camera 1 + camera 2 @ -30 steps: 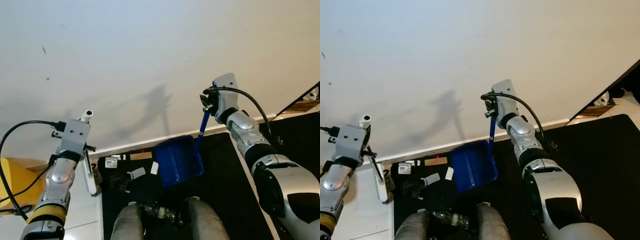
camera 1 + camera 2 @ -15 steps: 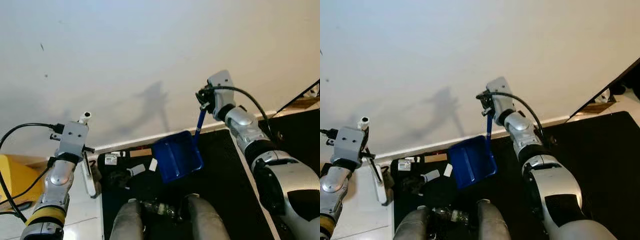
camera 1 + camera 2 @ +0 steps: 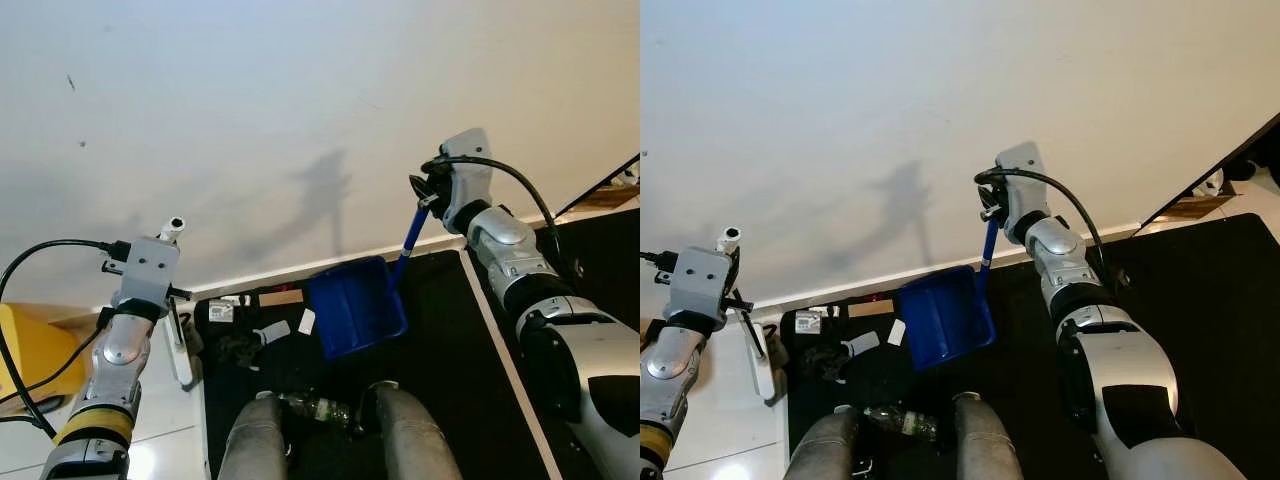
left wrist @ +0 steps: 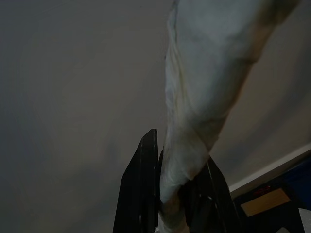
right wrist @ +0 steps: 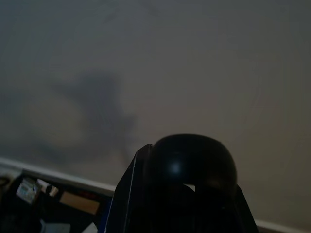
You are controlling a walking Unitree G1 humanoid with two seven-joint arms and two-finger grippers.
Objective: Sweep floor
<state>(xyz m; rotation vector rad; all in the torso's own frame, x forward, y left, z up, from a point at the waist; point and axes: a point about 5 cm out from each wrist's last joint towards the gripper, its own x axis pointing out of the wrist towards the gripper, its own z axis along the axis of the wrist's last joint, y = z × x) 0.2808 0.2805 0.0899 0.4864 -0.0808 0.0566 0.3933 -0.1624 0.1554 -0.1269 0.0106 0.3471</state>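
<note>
the dustpan (image 3: 356, 306) looks like glossy blue plastic, the mat (image 3: 440, 340) matt black, the wall (image 3: 250, 110) smooth matt white.

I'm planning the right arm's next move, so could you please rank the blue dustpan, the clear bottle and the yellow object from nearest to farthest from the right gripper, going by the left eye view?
1. Blue dustpan: hangs on its handle just below the right gripper.
2. Clear bottle: low centre, between the robot's legs.
3. Yellow object: far left edge.

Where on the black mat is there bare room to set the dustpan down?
Bare mat lies right of the blue dustpan, out to the white mat edge line. It is crowded left of it: scraps by the baseboard and a plastic bottle between the robot's legs.
</note>
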